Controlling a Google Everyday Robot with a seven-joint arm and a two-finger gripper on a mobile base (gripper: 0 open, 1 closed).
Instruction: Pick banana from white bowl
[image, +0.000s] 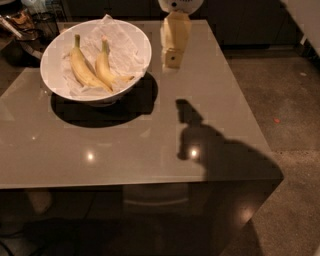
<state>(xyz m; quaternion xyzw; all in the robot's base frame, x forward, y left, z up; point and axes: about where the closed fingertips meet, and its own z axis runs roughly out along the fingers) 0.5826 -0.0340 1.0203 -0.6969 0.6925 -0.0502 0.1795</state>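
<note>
The white bowl (55, 80) stands at the table's back left, lined with crumpled white paper. Two yellow bananas lie in it side by side. The banana (104, 67) is the right one, shorter and more sharply bent, with a pale stem pointing to the back. The longer, curved banana (82, 70) with a greenish stem lies to its left. My gripper (173, 60), cream-coloured, hangs above the table just right of the bowl's rim, pointing down. It holds nothing and touches neither bowl nor banana.
The grey table (150, 150) reaches to the front and right; its right edge drops to a speckled floor (290, 100). The arm's shadow (200, 140) lies on the table's right half. Dark clutter (30, 25) stands behind the bowl at the back left.
</note>
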